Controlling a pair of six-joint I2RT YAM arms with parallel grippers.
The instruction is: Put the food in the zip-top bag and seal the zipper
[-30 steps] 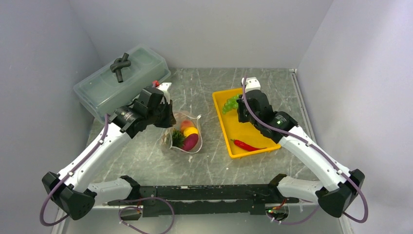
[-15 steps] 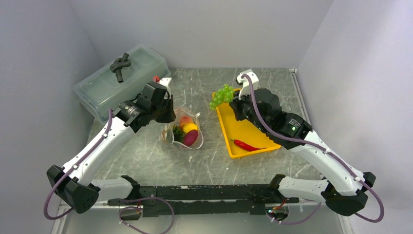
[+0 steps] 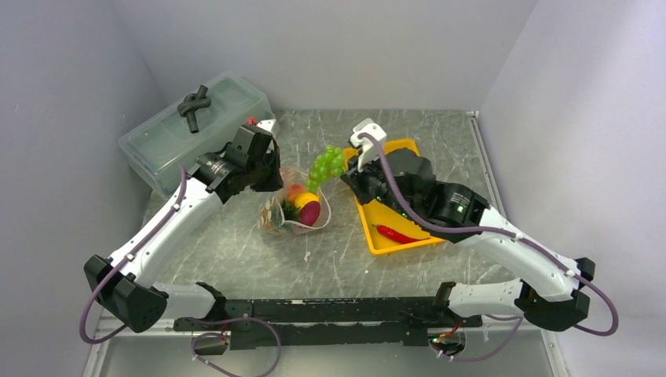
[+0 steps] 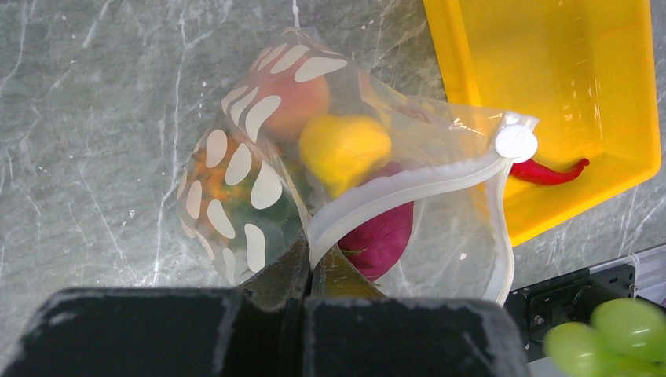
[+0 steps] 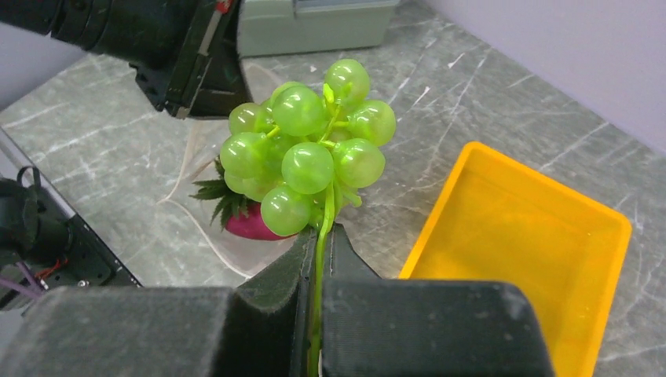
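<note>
Top view: grey marbled table (image 3: 236, 251). Back left is a large translucent lidded box (image 3: 157, 141), not part of the job. Centre-right is a rigid yellow plastic tray (image 3: 367, 228).

Between them lies the soft clear white-dotted zip-top bag (image 4: 251, 157). It holds a peach (image 4: 302, 98), yellow fruit (image 4: 344, 145), dark purple piece (image 4: 385, 239) and orange pineapple (image 4: 208, 169).

My left gripper (image 4: 310, 263) is clenched on the bag's rim, right at the whitish zipper strip (image 4: 393, 196), holding the mouth agape. My right gripper (image 5: 318, 243) is pinched on the stem of the green toy grape bunch (image 5: 310, 157), held in the air betw. tray and bag, near the mouth. A small red toy chili (image 3: 397, 234) lies in the tray, not yet bagged.

Step, as I judge it: get the grapes in. To do it well I'd hold the rim high w/ the left, then bring the bunch over the gap. I'd lower it past the zipper strip before letting go, else it prob. snags the rim or rolls off. The bag is floppy and fairly full, so I'd aim for free space by the purple piece. I'd also keep off the round white slider (image 4: 516, 143) at the strip's end.

Writing: none legible. No brand or label shows on bag, tray or box; the white ovals are pattern only.
</note>
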